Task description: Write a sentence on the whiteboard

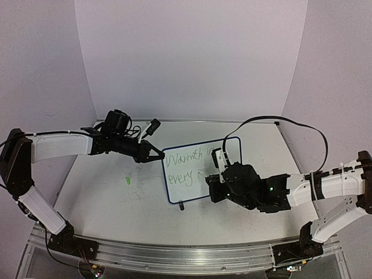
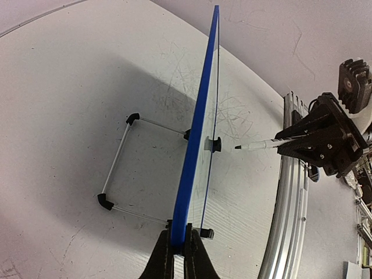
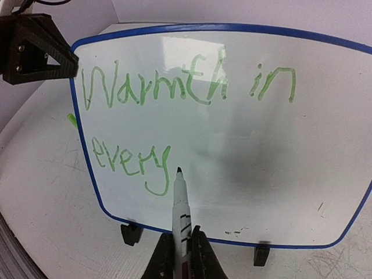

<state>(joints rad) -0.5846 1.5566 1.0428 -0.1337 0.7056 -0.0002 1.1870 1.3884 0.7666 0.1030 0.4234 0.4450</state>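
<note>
The whiteboard point(image 1: 200, 170) stands upright near the middle of the bench point(image 1: 110, 200), between the two arms, propped on a wire stand point(image 2: 119, 168) with black feet. The left gripper point(image 2: 180, 247) is pressed onto the board's blue rim at its left edge, pinching it between both fingers. The right gripper point(image 3: 181, 247) is closed around a marker point(image 3: 179, 200), which points up at the writing face. The sentence point(image 3: 174, 87) is in thin green letters: "Warmth in" on the top line and "every" below it; no further word shows. The marker's dark tip sits just right of "every". In the left wrist view the tip seems just off the surface, with a small gap. A small green object point(image 1: 127, 180) lies on the bench left of the board.
</note>
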